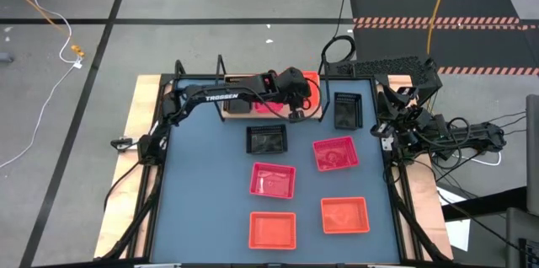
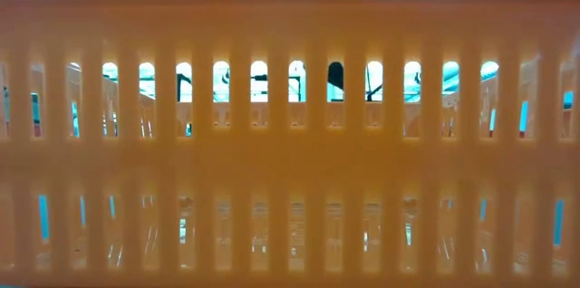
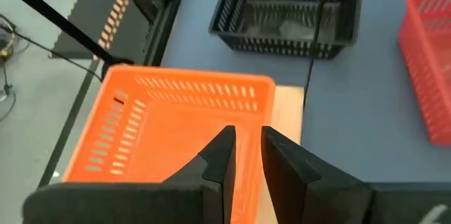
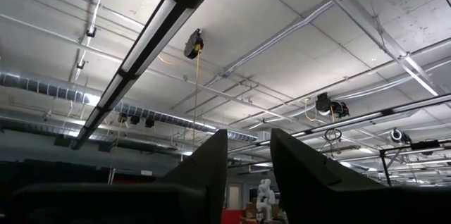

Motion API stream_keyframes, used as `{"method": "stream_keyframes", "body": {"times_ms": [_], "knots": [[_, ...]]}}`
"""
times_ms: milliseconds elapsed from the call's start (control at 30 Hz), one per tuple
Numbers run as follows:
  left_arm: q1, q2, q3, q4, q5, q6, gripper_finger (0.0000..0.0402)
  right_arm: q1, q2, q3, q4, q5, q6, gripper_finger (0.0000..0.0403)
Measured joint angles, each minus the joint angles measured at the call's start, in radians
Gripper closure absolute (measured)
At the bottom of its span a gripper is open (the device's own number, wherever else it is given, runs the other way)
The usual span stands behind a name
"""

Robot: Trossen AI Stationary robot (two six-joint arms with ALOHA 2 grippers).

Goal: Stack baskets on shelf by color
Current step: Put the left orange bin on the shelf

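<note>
Placement step is what's going on here, as far as I can judge. Left tool [image 1: 296, 99] is out over the shelf [image 1: 232, 116] at the back of the worktop [image 1: 202, 209], sitting right above an orange-red basket [image 3: 176, 129] that's already resting on the wooden board. In the left wrist view its fingers are nearly together with just a thin slit between them, and nothing is pinched in there, so it reads to me like a basket just got dropped off.

On the shelf I can also make out a pinkish-red basket [image 1: 268, 106] and something dark [image 1: 238, 105] to its left, but the arm hides most of it.

Still loose on the worktop: 2 black baskets [image 1: 266, 139] [image 1: 347, 109], 2 pinkish-red [image 1: 273, 180] [image 1: 336, 153], and 2 orange-red [image 1: 273, 229] [image 1: 345, 215] at the front. So roughly a third done.

Right tool [image 4: 248, 155] is parked off the right edge, pointing at the ceiling, fingers slightly apart, holding nothing.

Next move probably wants the left arm to lift clear of the wire uprights, spread its fingers, then go grab a basket by its rim. Matching the colour to the right stack is the bit to watch.
</note>
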Motion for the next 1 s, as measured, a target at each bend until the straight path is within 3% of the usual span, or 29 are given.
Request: {"method": "stream_keyframes", "body": {"times_ms": [333, 1000], "knots": [[0.041, 0.050, -0.004, -0.030, 0.064, 0.029, 0.0330, 0.000, 0.000, 0.000, -0.001, -0.003, 0.008, 0.0298], [0.029, 0.061, -0.002, -0.047, 0.064, 0.013, 0.0330, 0.000, 0.000, 0.000, 0.000, -0.003, 0.007, 0.0298]]}}
